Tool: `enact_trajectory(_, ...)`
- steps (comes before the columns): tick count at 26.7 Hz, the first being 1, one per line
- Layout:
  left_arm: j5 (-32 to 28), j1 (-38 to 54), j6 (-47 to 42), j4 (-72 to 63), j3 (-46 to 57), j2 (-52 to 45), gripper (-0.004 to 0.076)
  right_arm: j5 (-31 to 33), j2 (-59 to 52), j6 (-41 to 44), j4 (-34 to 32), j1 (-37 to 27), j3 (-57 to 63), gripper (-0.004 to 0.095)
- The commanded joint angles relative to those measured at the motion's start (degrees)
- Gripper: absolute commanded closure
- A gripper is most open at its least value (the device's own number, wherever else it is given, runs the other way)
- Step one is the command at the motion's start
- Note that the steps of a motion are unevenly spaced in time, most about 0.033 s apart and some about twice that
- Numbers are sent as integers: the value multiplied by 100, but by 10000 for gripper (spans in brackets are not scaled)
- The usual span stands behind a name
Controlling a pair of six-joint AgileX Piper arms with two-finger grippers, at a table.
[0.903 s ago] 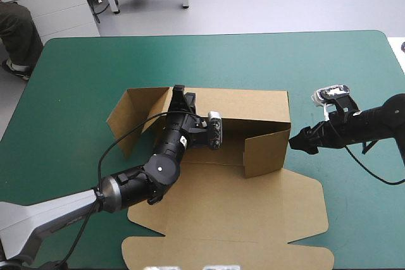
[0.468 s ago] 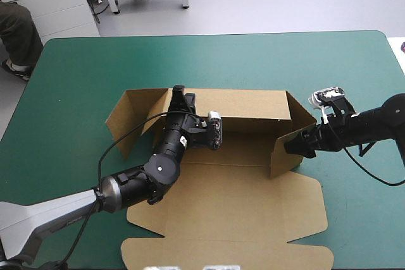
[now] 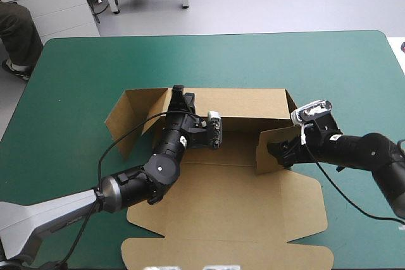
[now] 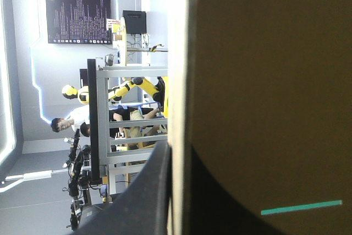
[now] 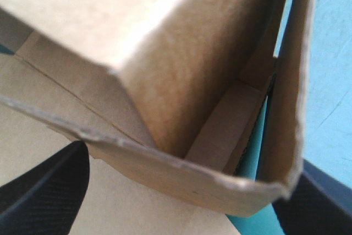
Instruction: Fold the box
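The brown box (image 3: pixel 240 181) lies in the middle of the table with its long back wall (image 3: pixel 247 102) raised. My left gripper (image 3: pixel 179 96) is shut on the top edge of that wall near its left end. In the left wrist view, board (image 4: pixel 264 81) fills the space beside one black finger (image 4: pixel 157 174). The left end flap (image 3: pixel 126 118) stands splayed outward. My right gripper (image 3: pixel 278 152) is open and presses the right end flap (image 3: pixel 269 147), which is swung inward. In the right wrist view the flap's edge (image 5: pixel 165 163) runs across between the spread fingers (image 5: pixel 47 191).
The box's lid panel (image 3: pixel 228 219) with its tabs lies flat toward the near edge of the table. The teal-green cover (image 3: pixel 221 61) stretches wide beyond the back wall and to the right of the box.
My right gripper has moved left into the box, swinging the right end flap inward from the outer corner. The left arm and the back wall have stayed put.
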Motion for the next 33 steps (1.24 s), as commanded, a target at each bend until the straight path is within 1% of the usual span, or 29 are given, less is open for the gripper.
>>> enact_trajectory(1, 250, -29, -55, 342, -164, -192, 734, -1045, -387, 407, 97, 386, 235, 103)
enact_trajectory(4, 279, -29, -55, 310, -164, -192, 734, -1578, -404, 665, -69, 721, 479, 124)
enact_trajectory(8, 323, -29, -55, 213, -164, -192, 734, -2258, -368, 1148, -443, 1210, 632, 197)
enact_trajectory(10, 311, -29, -55, 213, -164, -192, 734, -2498, -368, 1558, -750, 1366, 632, 239)
enact_trajectory(13, 301, -29, -55, 236, -164, -192, 734, -2631, -368, 1967, -1165, 1432, 632, 307)
enact_trajectory(15, 277, -29, -55, 249, -164, -192, 734, -2675, -327, 2017, -1250, 1432, 632, 364)
enact_trajectory(17, 275, -29, -55, 257, -164, -192, 734, -2759, -260, 2017, -1261, 1432, 632, 440)
enact_trajectory(19, 265, -29, -55, 257, -164, -192, 734, -2883, -178, 2017, -1261, 1432, 632, 565)
enact_trajectory(22, 265, -29, -55, 323, -164, -192, 734, -3018, -53, 2017, -1261, 1432, 632, 823)
enact_trajectory(23, 265, -29, -55, 366, -164, -192, 734, -3046, -29, 2009, -1261, 1432, 632, 894)
enact_trajectory(24, 265, -29, -55, 413, -164, -192, 734, -3100, 7, 1990, -1261, 1432, 621, 920)
enact_trajectory(30, 208, -29, -120, 523, -164, -192, 724, -3171, 16, 1990, -1261, 1432, 621, 924)
enact_trajectory(31, 171, -29, -120, 523, -164, -192, 708, -3171, 16, 1990, -1261, 1432, 621, 924)
enact_trajectory(33, 151, -29, -224, 523, -164, -192, 603, -3160, 16, 1990, -1261, 1432, 621, 924)
